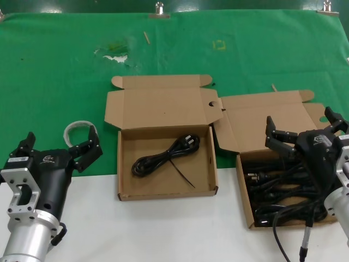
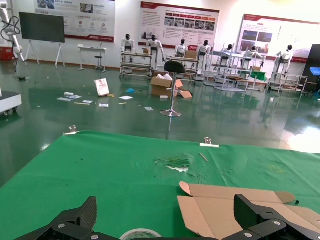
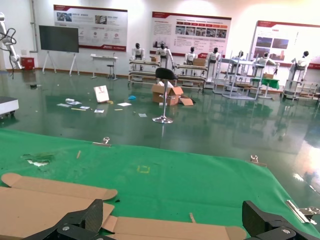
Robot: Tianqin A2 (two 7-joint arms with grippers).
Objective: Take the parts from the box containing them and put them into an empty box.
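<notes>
The box containing the parts (image 1: 262,121) lies open at the right, with several black cord bundles (image 1: 272,188) piled inside. My right gripper (image 1: 302,124) hovers over its rear half, open and holding nothing. The other box (image 1: 163,192), with a dark speck on its lid, sits open at the centre and holds one bundled cord (image 1: 163,155). My left gripper (image 1: 60,139) rests open at the left, apart from both boxes. The left wrist view shows the left gripper (image 2: 167,212) open before the centre lid (image 2: 225,210). In the right wrist view the right gripper (image 3: 175,215) is open above the right lid's edge (image 3: 165,227).
A roll of clear tape (image 1: 76,128) lies just beyond my left gripper. A green cloth (image 1: 54,71) covers the back of the table; the near strip is white (image 1: 163,229). A small stick (image 1: 146,37) lies far back. My right arm's cable (image 1: 283,240) hangs by the right box.
</notes>
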